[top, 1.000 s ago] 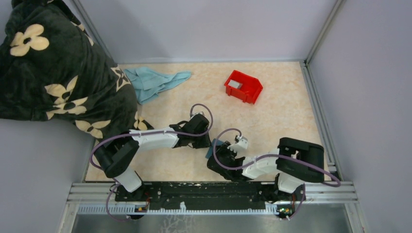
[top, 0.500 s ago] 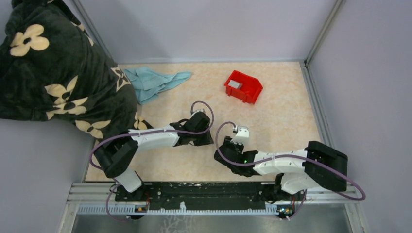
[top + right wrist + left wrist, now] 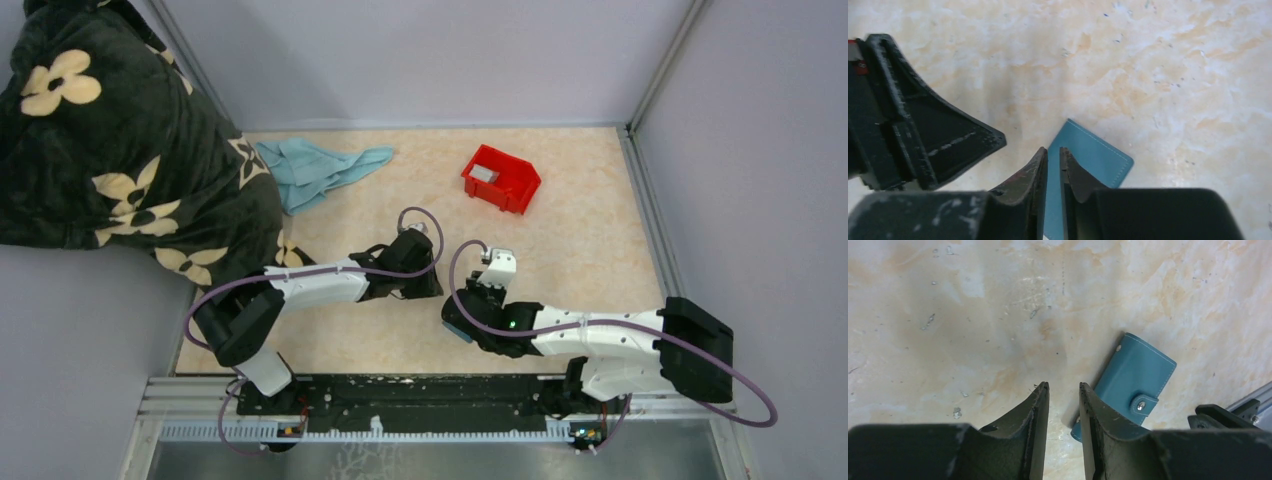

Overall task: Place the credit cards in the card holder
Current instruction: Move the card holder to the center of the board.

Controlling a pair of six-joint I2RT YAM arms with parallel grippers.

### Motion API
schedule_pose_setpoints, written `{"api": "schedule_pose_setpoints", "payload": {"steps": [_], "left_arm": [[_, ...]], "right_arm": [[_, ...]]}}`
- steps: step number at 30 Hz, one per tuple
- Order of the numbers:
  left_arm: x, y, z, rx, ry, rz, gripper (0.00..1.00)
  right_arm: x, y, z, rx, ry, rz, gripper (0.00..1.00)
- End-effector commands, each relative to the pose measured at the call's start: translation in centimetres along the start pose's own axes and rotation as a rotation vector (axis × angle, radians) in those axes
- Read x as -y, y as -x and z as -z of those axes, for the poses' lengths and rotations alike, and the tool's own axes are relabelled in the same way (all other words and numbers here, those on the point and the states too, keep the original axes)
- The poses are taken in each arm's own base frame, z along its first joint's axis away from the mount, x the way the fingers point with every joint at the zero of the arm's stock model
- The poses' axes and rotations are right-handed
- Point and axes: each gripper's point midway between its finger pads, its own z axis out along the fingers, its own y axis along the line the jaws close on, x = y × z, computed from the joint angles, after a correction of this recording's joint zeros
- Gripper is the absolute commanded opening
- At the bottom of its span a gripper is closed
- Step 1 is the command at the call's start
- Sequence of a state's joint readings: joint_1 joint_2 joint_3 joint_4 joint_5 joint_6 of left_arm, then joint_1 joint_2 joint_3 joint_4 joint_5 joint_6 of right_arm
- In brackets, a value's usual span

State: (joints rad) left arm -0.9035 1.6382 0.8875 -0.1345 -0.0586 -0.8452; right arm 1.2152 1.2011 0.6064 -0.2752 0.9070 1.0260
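The teal card holder (image 3: 1137, 375) lies closed and flat on the table, snap tab fastened; it also shows in the right wrist view (image 3: 1093, 160), and a corner shows in the top view (image 3: 455, 328). My left gripper (image 3: 1063, 386) hovers just left of it, jaws a narrow gap apart with nothing between them; in the top view it (image 3: 428, 287) is mid-table. My right gripper (image 3: 1053, 150) is directly over the holder with jaws almost together and empty; in the top view it (image 3: 468, 305) is right of the left one. A grey credit card (image 3: 484, 173) lies in the red bin.
The red bin (image 3: 518, 192) stands at the back right of the table. A light blue cloth (image 3: 315, 168) lies at the back left. A dark flowered blanket (image 3: 110, 140) hangs over the left edge. Grey walls enclose the table.
My right arm has swung its elbow out to the right and its gripper has moved a little away from the base, over the card holder. My left gripper has risen slightly.
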Motion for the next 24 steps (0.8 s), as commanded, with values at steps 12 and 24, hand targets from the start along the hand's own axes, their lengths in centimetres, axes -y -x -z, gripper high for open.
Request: {"api": "schedule_pose_setpoints", "payload": {"steps": [12, 24], "left_arm": [[0.9, -3.6, -1.0, -0.108, -0.116, -0.079, 0.29], [0.0, -6.8, -1.6, -0.165, -0.093, -0.072, 0.28]], "right_arm": [[6.7, -6.2, 1.9, -0.140, -0.215, -0.060, 0.00], [5.5, -10.0, 1.1, -0.230, -0.199, -0.058, 0.00]]}}
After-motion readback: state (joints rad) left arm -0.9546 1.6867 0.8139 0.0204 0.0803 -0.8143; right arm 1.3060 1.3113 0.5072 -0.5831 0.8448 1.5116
